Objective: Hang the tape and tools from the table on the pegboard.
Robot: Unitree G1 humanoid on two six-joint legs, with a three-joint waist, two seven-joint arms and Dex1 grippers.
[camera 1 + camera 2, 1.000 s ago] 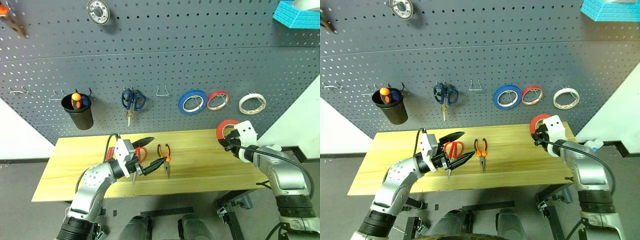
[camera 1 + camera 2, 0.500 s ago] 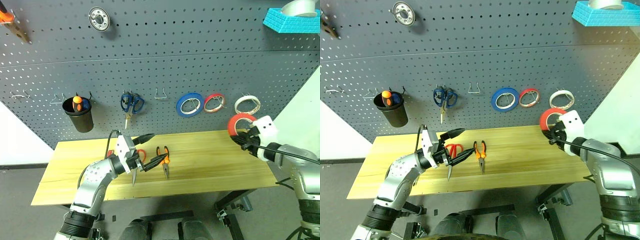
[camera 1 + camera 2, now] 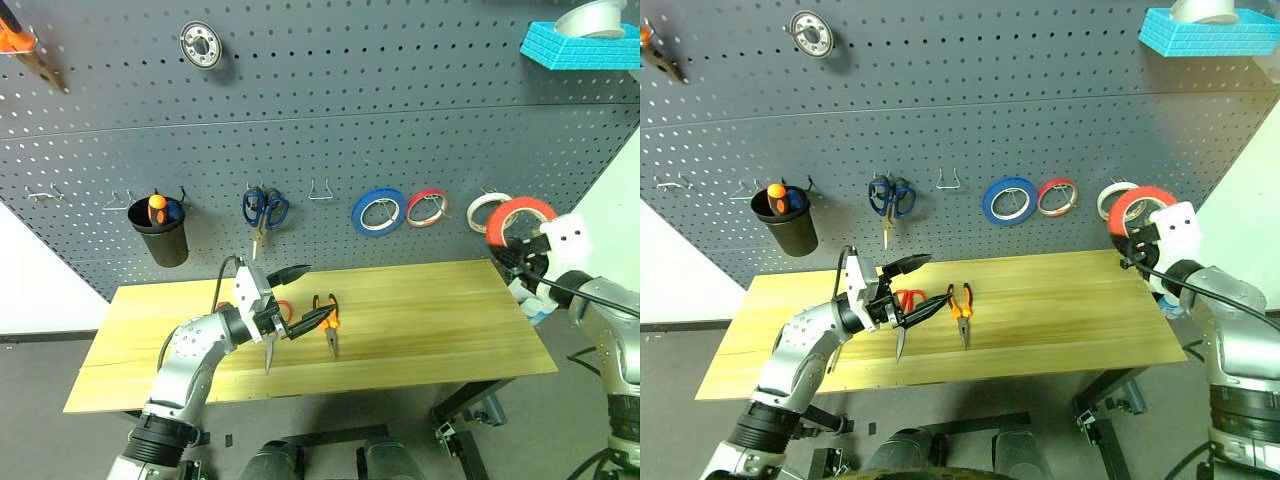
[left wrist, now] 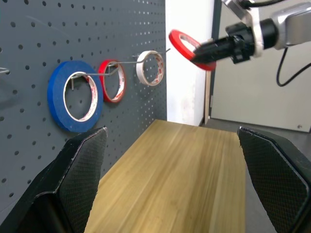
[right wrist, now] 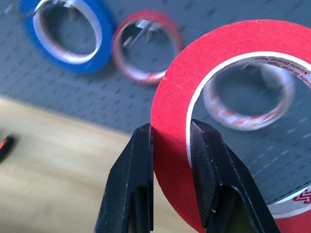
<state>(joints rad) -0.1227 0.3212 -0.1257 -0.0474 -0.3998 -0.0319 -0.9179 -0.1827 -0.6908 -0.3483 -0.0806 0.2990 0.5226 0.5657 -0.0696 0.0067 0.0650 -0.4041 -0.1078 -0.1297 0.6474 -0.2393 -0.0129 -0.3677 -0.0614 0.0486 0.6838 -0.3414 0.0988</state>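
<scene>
My right gripper is shut on the lower rim of the red-orange tape, holding it upright in the air off the table's right end. The roll hangs just in front of the whitish roll on the pegboard. In the right wrist view both fingers pinch the tape's wall. My left gripper stands open well above the table, over the red-handled scissors. The orange-and-black pliers lie flat just to their right.
On the pegboard hang a blue roll, a small red roll, blue-handled scissors, a black cup and a bare hook. A turquoise basket sits high at the right, a saw high at the left.
My right gripper has carried the tape up and to the right, from over the table's right end to in front of the whitish roll. The left gripper stayed in place.
</scene>
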